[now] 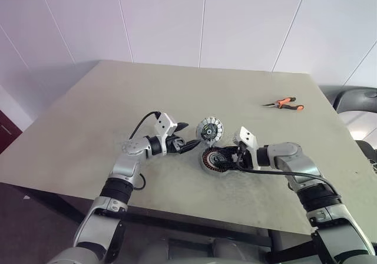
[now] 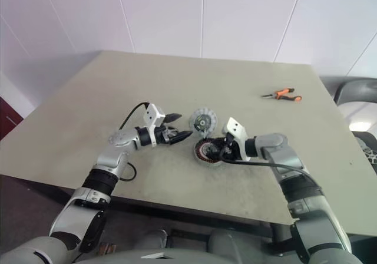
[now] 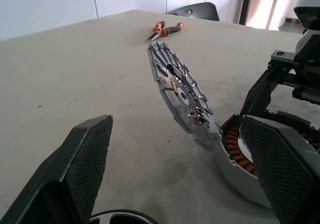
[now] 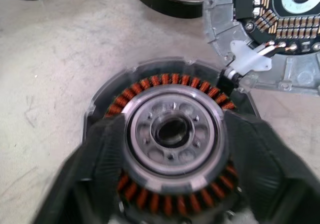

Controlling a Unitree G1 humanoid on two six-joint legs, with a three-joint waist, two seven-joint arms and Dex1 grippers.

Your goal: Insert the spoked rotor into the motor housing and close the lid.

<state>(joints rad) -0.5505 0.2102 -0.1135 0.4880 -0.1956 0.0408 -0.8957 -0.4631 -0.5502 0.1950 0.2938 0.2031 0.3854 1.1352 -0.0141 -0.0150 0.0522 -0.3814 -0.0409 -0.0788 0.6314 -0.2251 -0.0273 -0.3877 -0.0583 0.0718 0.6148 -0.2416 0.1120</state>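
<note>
Near the bench's front edge, my right gripper [image 4: 172,149] straddles the motor housing [image 1: 217,159], fingers apart around the stator; the hinged lid [image 1: 210,129] stands open just beyond, my left gripper [image 1: 187,137] wide and empty, so inserting the rotor and closing remain.

I take this for a workshop or test lab: I see 1 bare grey worktable [image 1: 88,116] against plain white wall panels [image 1: 165,16], orange-handled pliers [image 1: 284,104] lying far right, motor parts [image 1: 213,159] near the middle, and a dark chair [image 1: 353,99] at the right.
</note>
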